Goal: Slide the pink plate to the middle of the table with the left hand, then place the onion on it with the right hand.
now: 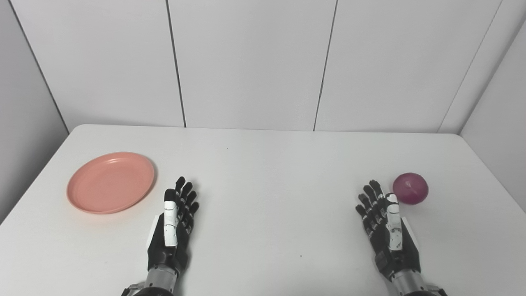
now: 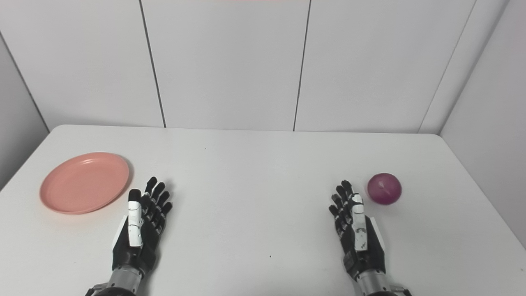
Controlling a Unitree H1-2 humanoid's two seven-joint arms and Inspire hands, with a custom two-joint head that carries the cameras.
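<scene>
On the left side of the white table (image 1: 263, 164) lay the pink plate (image 1: 111, 182), flat and bare, well away from the table's middle. Just to its right hovered the left hand (image 1: 172, 224), fingers extended and slightly apart, holding nothing and not touching the plate. Over on the right side sat the purple onion (image 1: 410, 188), with the right hand (image 1: 388, 230) just beside it, likewise spread and empty; whether its fingertips grazed the onion could not be told. Neither step appeared to have begun, so the plate slide was judged the step in hand. The next move seemed to call for the left hand to reach leftward, set its fingers on the plate's rim, and draw it toward the centre while the right hand waited.
</scene>
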